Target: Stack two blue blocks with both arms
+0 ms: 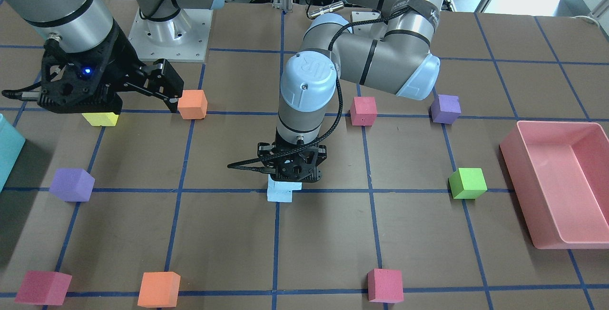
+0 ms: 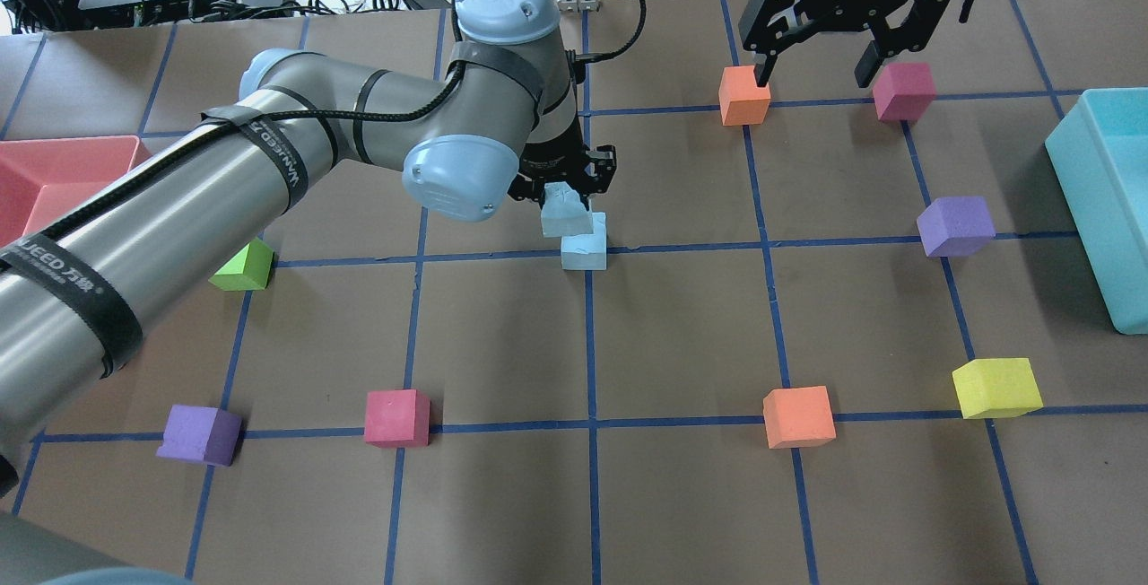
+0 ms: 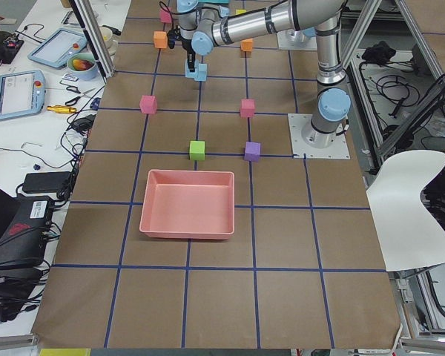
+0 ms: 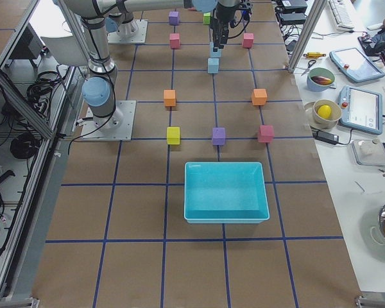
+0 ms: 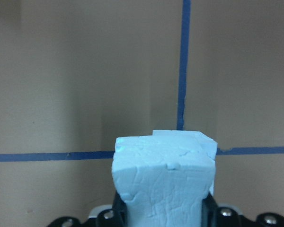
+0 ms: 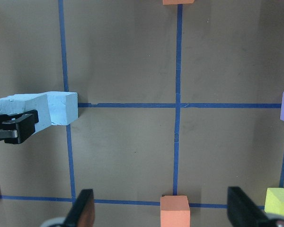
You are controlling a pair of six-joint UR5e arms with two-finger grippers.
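My left gripper (image 2: 567, 197) is shut on a pale blue block (image 2: 563, 213) and holds it well above the table near the centre. The held block overlaps the far left edge of the second blue block (image 2: 584, 248), which rests on a blue grid line. I cannot tell whether they touch. In the left wrist view the held block (image 5: 163, 179) fills the bottom and the other block (image 5: 201, 141) peeks out behind it. My right gripper (image 2: 814, 78) is open and empty, high over the far right between an orange cube (image 2: 744, 96) and a pink cube (image 2: 904, 91).
A turquoise bin (image 2: 1108, 208) stands at the right edge, a pink tray (image 1: 556, 191) at the left side. Purple (image 2: 956, 226), yellow (image 2: 995, 388), orange (image 2: 798, 416), pink (image 2: 396, 417), purple (image 2: 199, 434) and green (image 2: 244, 266) cubes lie scattered on the grid.
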